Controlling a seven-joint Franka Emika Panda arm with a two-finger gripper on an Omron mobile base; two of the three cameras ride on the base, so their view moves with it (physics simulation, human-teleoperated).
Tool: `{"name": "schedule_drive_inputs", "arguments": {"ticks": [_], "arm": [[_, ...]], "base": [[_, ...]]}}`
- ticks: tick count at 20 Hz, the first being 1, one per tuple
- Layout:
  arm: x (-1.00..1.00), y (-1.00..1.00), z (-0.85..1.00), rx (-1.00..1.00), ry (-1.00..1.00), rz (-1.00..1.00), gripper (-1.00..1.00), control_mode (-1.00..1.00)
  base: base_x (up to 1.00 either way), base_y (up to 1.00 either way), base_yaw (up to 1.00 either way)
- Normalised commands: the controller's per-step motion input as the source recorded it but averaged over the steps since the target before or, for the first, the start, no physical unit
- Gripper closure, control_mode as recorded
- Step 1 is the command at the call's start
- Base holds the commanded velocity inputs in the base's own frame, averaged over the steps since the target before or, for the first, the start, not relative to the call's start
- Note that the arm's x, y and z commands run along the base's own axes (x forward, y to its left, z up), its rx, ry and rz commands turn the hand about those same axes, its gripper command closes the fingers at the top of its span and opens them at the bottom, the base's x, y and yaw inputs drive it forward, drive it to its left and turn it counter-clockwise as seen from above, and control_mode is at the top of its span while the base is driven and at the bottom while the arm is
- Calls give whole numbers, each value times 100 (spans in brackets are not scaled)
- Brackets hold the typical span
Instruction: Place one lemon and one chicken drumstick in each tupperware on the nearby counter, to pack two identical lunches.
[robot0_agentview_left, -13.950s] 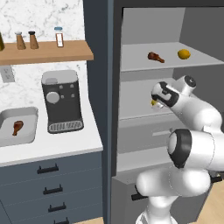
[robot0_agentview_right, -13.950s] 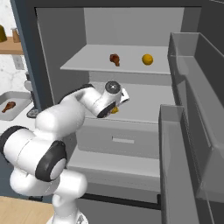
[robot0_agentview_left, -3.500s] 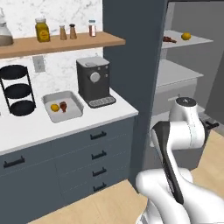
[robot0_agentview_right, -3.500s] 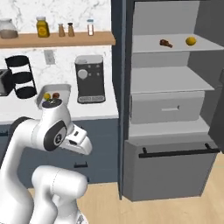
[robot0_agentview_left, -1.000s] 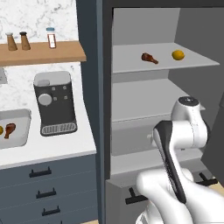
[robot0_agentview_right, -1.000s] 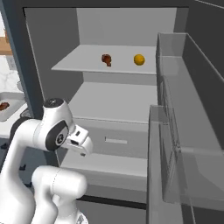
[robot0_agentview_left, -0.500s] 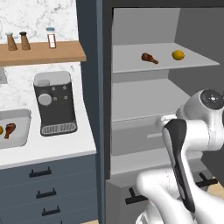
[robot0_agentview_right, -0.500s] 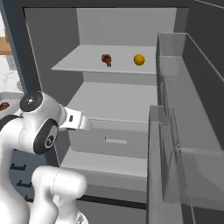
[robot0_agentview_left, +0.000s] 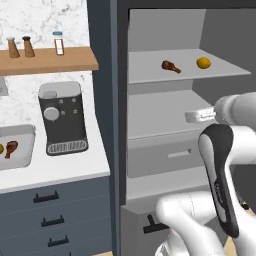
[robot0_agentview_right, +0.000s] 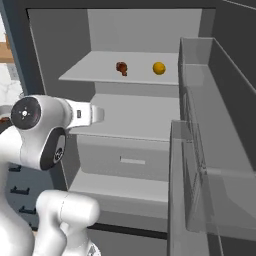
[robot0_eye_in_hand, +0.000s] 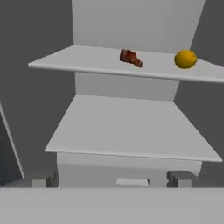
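Note:
A reddish-brown chicken drumstick (robot0_agentview_left: 171, 66) (robot0_agentview_right: 121, 67) (robot0_eye_in_hand: 131, 57) and a lemon (robot0_agentview_left: 203, 62) (robot0_agentview_right: 159, 68) (robot0_eye_in_hand: 185, 59) lie side by side on the upper shelf of the open fridge. My gripper (robot0_agentview_left: 191, 117) (robot0_agentview_right: 101, 114) (robot0_eye_in_hand: 113, 179) hangs open and empty in front of the middle shelf, below those two and short of them, pointing into the fridge. On the white counter (robot0_agentview_left: 60, 170) at the far left sits a grey tupperware (robot0_agentview_left: 26, 144) holding another drumstick (robot0_agentview_left: 11, 147) and a yellow fruit cut off by the frame edge.
A dark coffee machine (robot0_agentview_left: 60, 117) stands on the counter beside the fridge's side wall (robot0_agentview_left: 102, 100). A wooden shelf (robot0_agentview_left: 50, 59) with bottles runs above it. The open fridge door (robot0_agentview_right: 210, 150) with clear bins juts out on the right. A closed drawer (robot0_agentview_right: 127, 160) sits under the middle shelf.
My hand has risen from a low, downward-tilted pose to level, now pointing into the fridge at middle-shelf height. Base and food have not moved in the last second.

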Motion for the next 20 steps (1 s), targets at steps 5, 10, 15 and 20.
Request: {"name": "schedule_drive_inputs", "arguments": {"ticks": [5,10,15,20], "arm": [[85,0,100,0,-1,0,-100,-100],[89,0,100,0,12,-1,-100,-100],[99,-25,30,0,18,-10,-100,-100],[100,-44,-62,0,33,-5,-100,-100]], "base": [[0,0,0],[0,0,0],[0,0,0],[0,0,0]]}}
